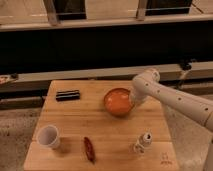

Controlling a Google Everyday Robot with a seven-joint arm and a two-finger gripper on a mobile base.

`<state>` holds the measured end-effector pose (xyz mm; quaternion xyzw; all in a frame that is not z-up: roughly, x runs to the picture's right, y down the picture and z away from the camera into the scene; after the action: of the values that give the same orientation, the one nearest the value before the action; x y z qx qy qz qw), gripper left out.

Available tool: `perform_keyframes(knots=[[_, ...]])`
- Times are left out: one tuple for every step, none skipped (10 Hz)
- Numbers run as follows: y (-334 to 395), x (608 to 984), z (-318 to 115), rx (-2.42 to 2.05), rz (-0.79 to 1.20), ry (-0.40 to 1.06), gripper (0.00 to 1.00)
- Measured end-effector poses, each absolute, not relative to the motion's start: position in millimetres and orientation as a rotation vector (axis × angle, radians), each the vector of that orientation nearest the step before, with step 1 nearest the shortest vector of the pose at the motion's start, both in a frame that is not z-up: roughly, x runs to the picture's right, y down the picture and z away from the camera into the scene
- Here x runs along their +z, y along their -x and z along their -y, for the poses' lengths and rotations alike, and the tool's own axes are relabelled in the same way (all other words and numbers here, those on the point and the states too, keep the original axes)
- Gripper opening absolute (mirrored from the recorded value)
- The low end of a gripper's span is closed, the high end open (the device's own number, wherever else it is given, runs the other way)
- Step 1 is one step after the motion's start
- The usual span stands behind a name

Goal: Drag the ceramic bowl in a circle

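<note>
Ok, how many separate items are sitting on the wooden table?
5: ceramic bowl right of centre with the gripper at its rim, black bar back left, white cup front left, reddish piece front centre, small bottle front right.

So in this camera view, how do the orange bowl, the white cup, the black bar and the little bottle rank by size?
1. Ceramic bowl, with the gripper at its right rim.
2. White cup, though it sits nearer the camera.
3. Black bar and small bottle: too close to rank; the bar is long and flat, the bottle upright and nearer.
</note>
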<state>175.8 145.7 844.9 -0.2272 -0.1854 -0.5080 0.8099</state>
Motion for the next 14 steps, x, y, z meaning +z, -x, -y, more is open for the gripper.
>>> perform_keyframes(knots=[[-170, 840, -149, -1.095, 0.406, 0.479, 0.00], [-162, 836, -153, -1.110, 0.421, 0.473, 0.00], [-155, 833, -157, -1.120, 0.433, 0.470, 0.00], [-146, 829, -165, -1.132, 0.449, 0.471, 0.00], [-140, 827, -170, -1.140, 0.461, 0.472, 0.00], [-132, 825, -175, -1.151, 0.473, 0.474, 0.00], [-126, 823, -179, -1.160, 0.485, 0.473, 0.00], [-117, 820, -183, -1.172, 0.499, 0.471, 0.00], [-109, 818, -187, -1.183, 0.515, 0.470, 0.00], [-95, 814, -192, -1.200, 0.536, 0.465, 0.00], [-85, 812, -195, -1.211, 0.550, 0.462, 0.00], [-76, 809, -197, -1.223, 0.566, 0.457, 0.00], [-70, 808, -198, -1.232, 0.577, 0.452, 0.00], [-64, 806, -198, -1.243, 0.587, 0.446, 0.00]])
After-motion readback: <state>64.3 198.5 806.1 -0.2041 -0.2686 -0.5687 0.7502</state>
